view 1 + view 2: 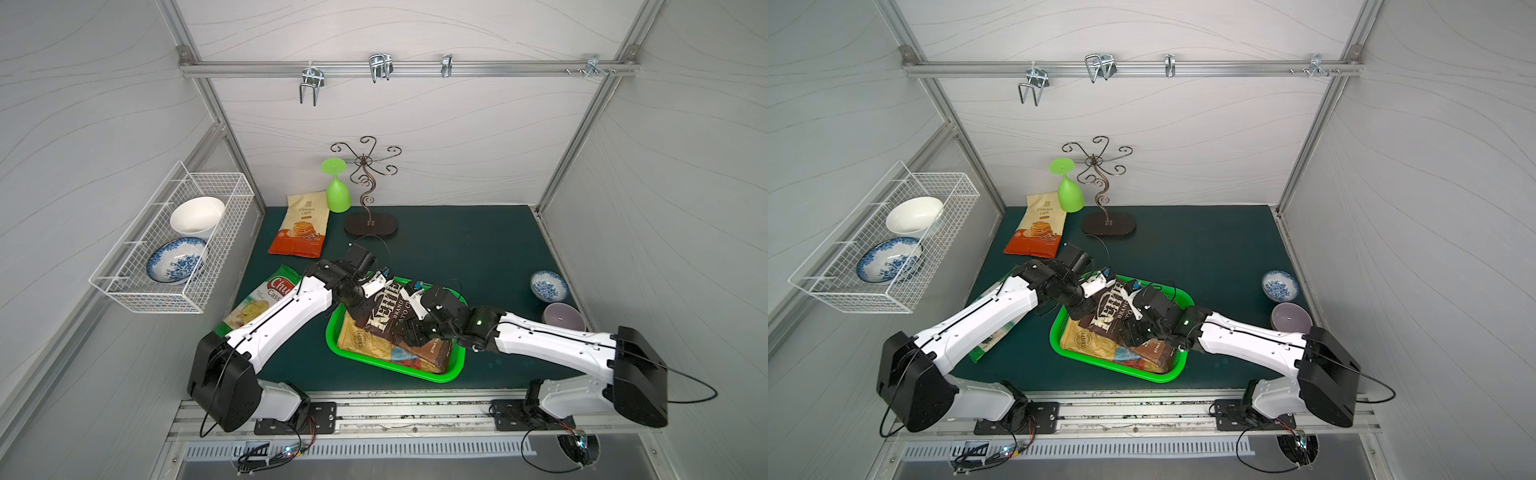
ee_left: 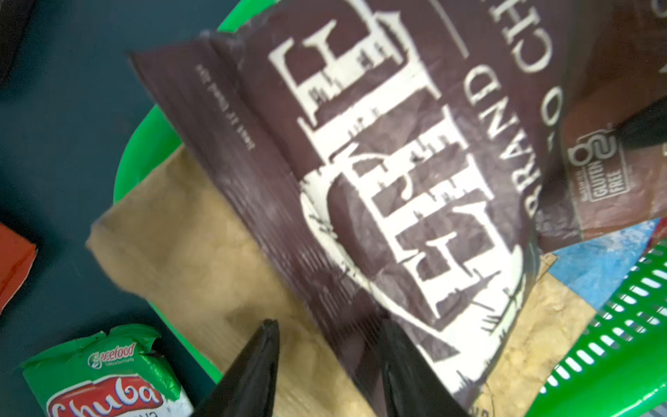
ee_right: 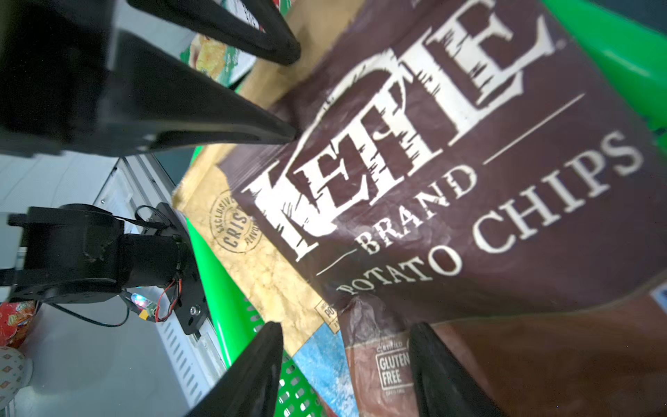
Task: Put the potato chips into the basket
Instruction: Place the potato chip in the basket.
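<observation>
Kettle bag [image 1: 384, 313] is tilted over the basket [image 1: 331, 332] for laying in, straddled by half-open left claw [image 2: 328, 325] and right claw [image 3: 346, 325]; no clamp is seen.

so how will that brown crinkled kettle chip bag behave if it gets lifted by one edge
Probably floppy: the brown crinkled Kettle chip bag drapes, creased, over the tan speckled bag. Likely light: it looks flat and thin.

Green basket [image 1: 1158, 377] at 6 o'clock on mat [image 1: 1204, 257]. Inside: tan bag [image 1: 1086, 341], w/ brown Kettle bag [image 1: 1106, 313] tilted on top. L gripper [image 1: 1084, 307] at Kettle bag's 9 o'clock edge, R gripper [image 1: 1136, 328] at its 3 o'clock. Cassava bag [image 1: 1037, 229] flat at 10 o'clock. White-green bag [image 1: 988, 343] partly under L arm [image 1: 984, 320], 8 o'clock.
</observation>
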`<control>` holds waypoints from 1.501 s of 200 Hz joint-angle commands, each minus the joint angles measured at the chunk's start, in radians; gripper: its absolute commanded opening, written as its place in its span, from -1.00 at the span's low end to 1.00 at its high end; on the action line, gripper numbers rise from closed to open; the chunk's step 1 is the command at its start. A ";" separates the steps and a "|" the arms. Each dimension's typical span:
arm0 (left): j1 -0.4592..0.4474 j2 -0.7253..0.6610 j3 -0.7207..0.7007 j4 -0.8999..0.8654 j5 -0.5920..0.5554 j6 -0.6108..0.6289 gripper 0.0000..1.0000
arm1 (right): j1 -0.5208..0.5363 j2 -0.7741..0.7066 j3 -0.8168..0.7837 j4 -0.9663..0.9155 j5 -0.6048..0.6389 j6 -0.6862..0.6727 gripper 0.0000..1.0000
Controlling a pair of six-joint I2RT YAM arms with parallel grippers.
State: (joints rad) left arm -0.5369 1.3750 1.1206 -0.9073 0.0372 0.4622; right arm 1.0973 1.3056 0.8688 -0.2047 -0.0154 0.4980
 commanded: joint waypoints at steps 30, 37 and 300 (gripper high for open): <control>0.028 -0.045 -0.058 -0.016 0.095 0.011 -0.01 | -0.109 -0.039 0.044 -0.033 -0.026 0.031 0.18; 0.028 -0.052 -0.058 -0.018 0.104 0.007 -0.01 | -0.121 -0.025 0.057 -0.035 -0.029 0.034 0.19; 0.279 -0.085 0.103 -0.127 0.297 -0.030 0.04 | -0.069 0.391 0.397 -0.096 -0.100 -0.131 0.19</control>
State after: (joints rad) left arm -0.2596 1.3025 1.1976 -1.0035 0.2050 0.4103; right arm 1.0237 1.7649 1.2572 -0.2379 -0.1757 0.3889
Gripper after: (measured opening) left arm 0.515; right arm 0.573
